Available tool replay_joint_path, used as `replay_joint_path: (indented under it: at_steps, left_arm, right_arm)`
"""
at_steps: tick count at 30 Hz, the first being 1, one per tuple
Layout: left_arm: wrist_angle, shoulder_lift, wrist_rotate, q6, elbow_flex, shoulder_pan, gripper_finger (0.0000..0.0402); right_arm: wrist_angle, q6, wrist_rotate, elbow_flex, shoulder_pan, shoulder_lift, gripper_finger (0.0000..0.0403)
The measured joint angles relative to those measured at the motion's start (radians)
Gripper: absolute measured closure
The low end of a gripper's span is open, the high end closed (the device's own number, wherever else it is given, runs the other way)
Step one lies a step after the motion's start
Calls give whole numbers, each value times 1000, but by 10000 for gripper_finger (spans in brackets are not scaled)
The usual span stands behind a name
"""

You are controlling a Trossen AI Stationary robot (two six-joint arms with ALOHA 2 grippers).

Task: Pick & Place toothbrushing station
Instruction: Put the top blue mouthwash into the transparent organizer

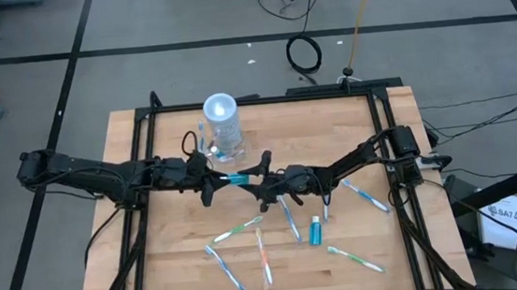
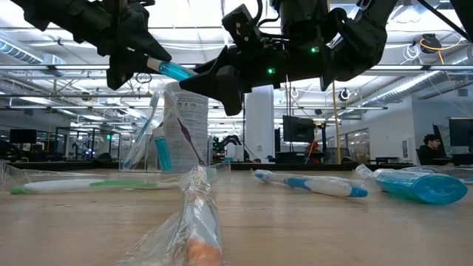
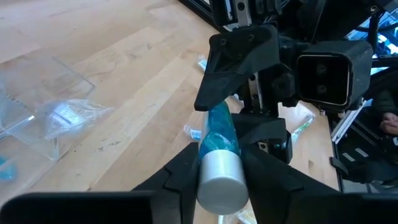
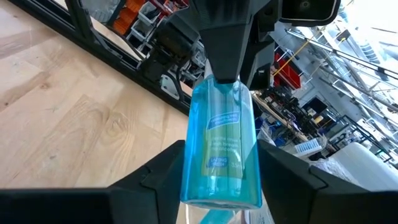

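Grip on the left first: your left gripper [image 1: 216,179] is clamped on the capped end of 1 teal tube [image 1: 238,178], held in the air over the middle of the table [image 1: 332,129]. Just behind it, toward the far edge, the toothbrushing station [image 1: 222,125] stands upright and untouched. It looks light, stiff, slick and easy to tip, so take it low on the clear flat wall, squeezing gently. Your right gripper [image 1: 259,177] pinches the tube's other end.
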Motion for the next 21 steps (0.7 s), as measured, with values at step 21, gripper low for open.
replay_joint_path:
  at_steps: [21]
  left_arm:
    - [-343, -11, -8, -72, 116, 1, 308]
  right_arm:
    - [-205, 40, 255, 0, 52, 1, 167]
